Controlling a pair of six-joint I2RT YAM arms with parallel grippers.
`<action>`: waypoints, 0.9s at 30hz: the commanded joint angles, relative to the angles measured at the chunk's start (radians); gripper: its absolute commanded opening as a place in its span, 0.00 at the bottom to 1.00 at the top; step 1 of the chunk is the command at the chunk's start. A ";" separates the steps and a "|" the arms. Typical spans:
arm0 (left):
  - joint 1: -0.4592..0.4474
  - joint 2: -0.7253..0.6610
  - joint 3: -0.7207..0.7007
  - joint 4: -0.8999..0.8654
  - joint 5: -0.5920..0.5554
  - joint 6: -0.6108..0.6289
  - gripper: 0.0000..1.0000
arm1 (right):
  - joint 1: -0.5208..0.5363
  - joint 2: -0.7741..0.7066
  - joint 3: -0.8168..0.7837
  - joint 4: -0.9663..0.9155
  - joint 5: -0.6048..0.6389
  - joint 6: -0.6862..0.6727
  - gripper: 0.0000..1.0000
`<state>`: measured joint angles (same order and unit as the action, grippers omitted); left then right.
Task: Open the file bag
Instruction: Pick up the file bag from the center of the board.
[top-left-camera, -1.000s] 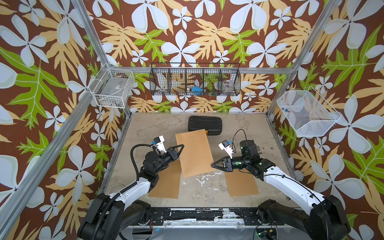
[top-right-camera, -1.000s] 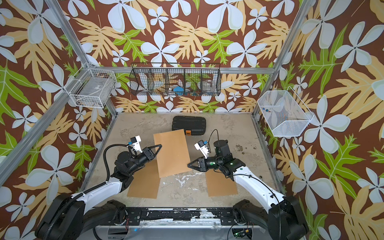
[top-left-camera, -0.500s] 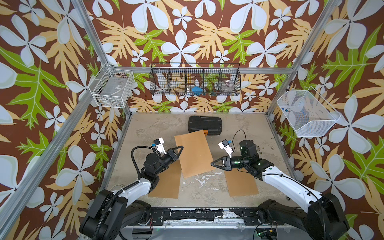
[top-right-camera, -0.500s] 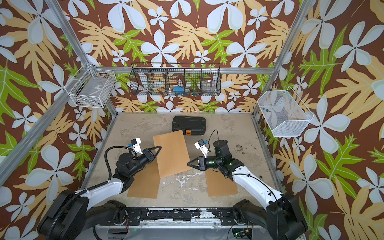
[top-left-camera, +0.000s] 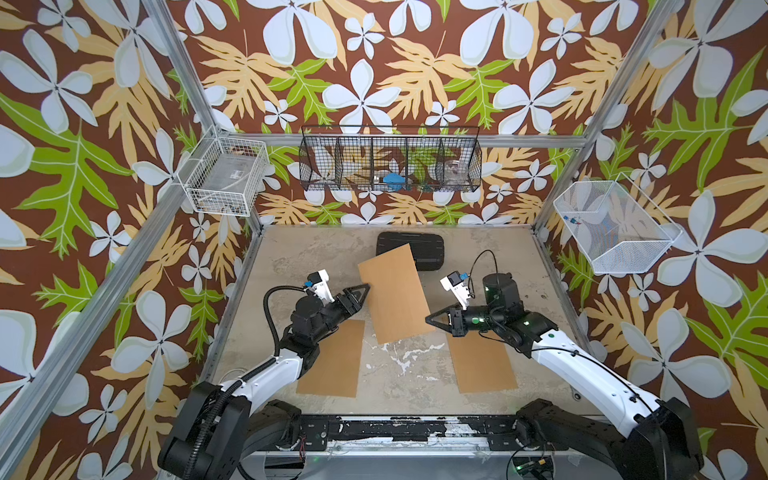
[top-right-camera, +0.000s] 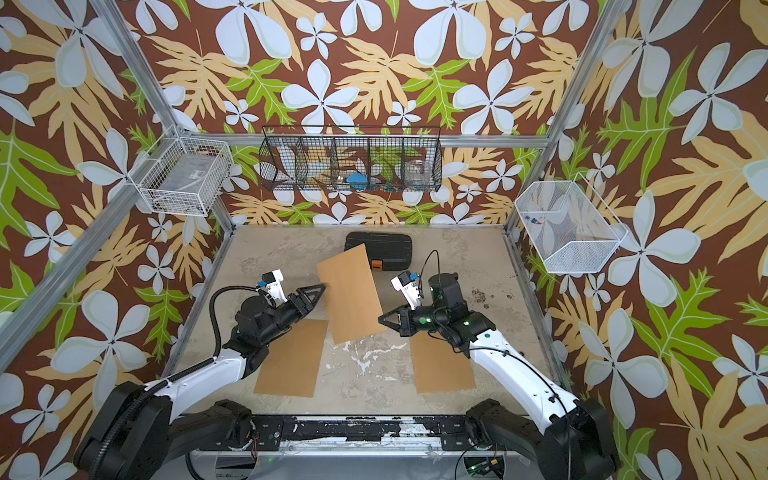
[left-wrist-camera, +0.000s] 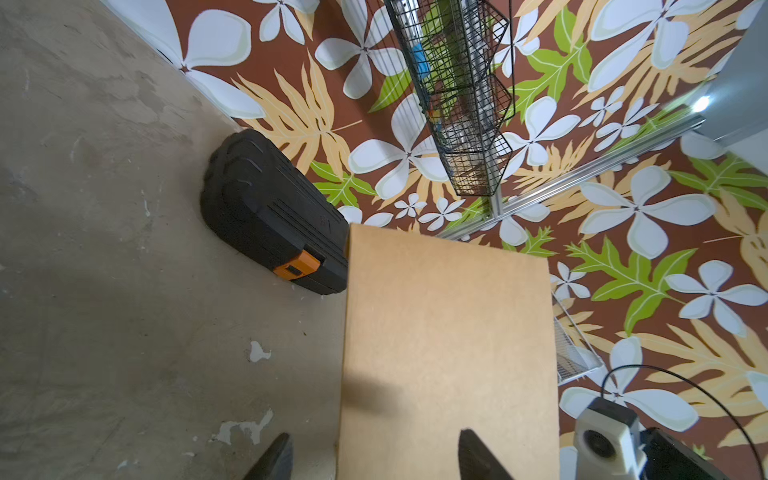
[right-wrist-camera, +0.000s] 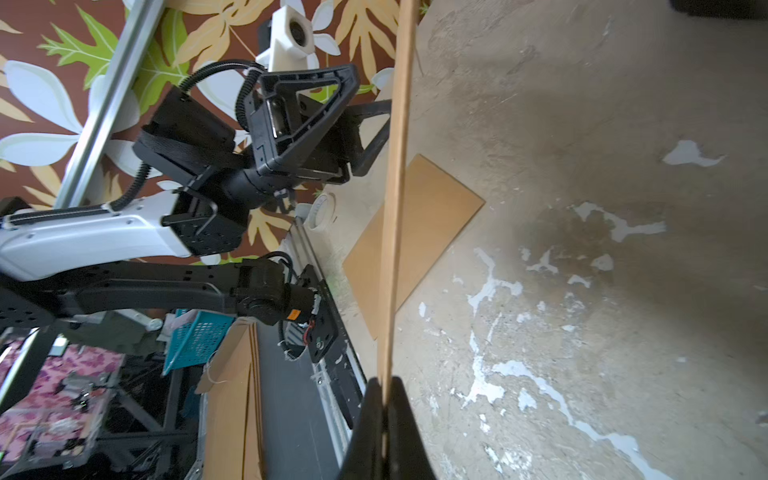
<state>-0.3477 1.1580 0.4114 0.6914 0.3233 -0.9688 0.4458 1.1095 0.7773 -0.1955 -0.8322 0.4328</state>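
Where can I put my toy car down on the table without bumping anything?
Bare table lies back left, between the black case and the left wall; back right, beside that case; and front middle, between the left brown sheet and the right brown sheet. The middle is crowded: left claw and right claw flank the raised file bag.

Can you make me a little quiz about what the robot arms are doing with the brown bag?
1. Which arm is pinching the lifted file bag? A the left one, B the right one, C both.
2. True or false: the left gripper has its jaws open.
3. How many flat brown sheets lie on the table?

Key
1. B: the right gripper is shut on the bag's edge.
2. True: its jaws stand apart, both on the same side of the bag.
3. Two.
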 joint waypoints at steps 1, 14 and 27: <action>0.001 -0.009 0.051 -0.201 -0.068 0.102 0.71 | 0.001 -0.011 0.018 -0.096 0.098 -0.069 0.03; -0.064 0.043 0.346 -0.607 -0.157 0.244 0.90 | 0.134 0.003 0.040 -0.158 0.407 -0.078 0.01; -0.315 0.232 0.801 -0.999 -0.411 0.344 0.91 | 0.278 0.036 0.153 -0.247 0.637 -0.089 0.00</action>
<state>-0.6388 1.3605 1.1648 -0.1917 -0.0109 -0.6563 0.7086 1.1450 0.9104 -0.4133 -0.2787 0.3561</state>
